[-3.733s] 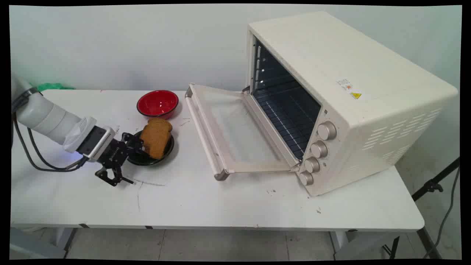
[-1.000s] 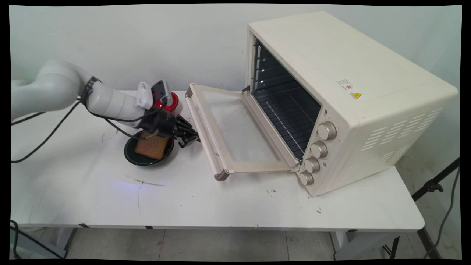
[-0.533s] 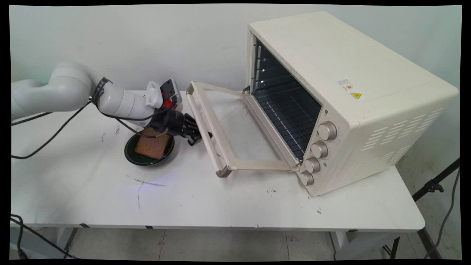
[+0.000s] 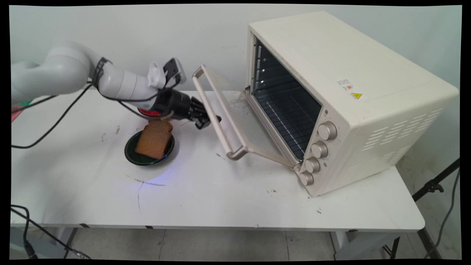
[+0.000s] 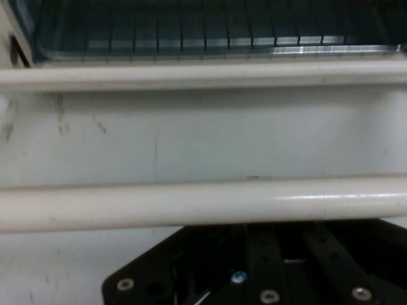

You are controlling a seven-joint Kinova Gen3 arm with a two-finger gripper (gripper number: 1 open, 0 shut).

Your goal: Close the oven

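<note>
From the main view I see the black two-finger pincer (image 4: pixel 209 121) tucked under the handle bar of the cream toaster oven's glass door (image 4: pixel 235 121), which hangs half raised between flat and shut. The landmark is the boxy cream toaster oven (image 4: pixel 349 95); the door leans out from its open mouth toward the arm. My worry is that the pincer only props the bar from beneath. If the contact slides along the smooth bar, I judge the door could drop back and bang onto the white tabletop (image 4: pixel 220 198). The white arm reaches in from the side away from the oven, wrist pitched slightly down, cables trailing. On that same side of the oven, in front of the door and below the wrist, sits a dark green round plate (image 4: pixel 129 154) with a brown slice of toast (image 4: pixel 154 139) leaning on it. A red bowl (image 4: pixel 149 112) peeks out behind the wrist.

In the hand view the cream bar crosses just above the black linkage, with the oven's rack beyond. The fingers stand together.
</note>
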